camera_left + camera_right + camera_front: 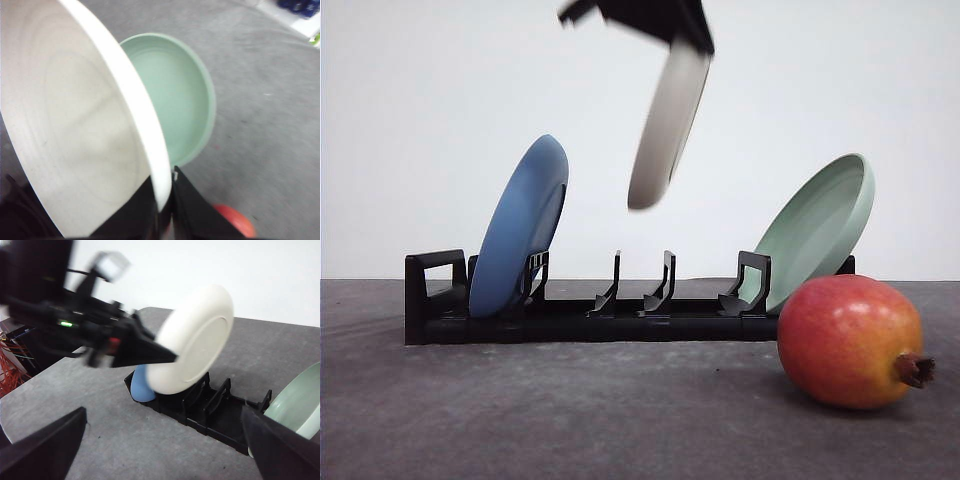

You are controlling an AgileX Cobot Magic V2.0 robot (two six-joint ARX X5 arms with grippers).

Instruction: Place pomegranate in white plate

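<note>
The white plate (pixel 665 130) hangs tilted on edge in the air above the middle of the black dish rack (pixel 590 312). My left gripper (pixel 688 42) is shut on its upper rim. In the left wrist view the plate's (pixel 75 125) rim sits between the fingers (pixel 192 212). The pomegranate (pixel 850 340), red shading to orange, lies on the table in front of the rack's right end, and its edge (pixel 236 222) shows past the fingers. The right wrist view shows the left gripper (pixel 167 357) holding the plate (pixel 195 340), with my right gripper (pixel 162 440) open and holding nothing.
A blue plate (pixel 520 230) stands in the rack's left slots and a pale green plate (pixel 820 225) leans in its right end, just behind the pomegranate. The rack's middle slots (pixel 640 290) hold nothing. Grey table (pixel 570 410) spreads in front of the rack.
</note>
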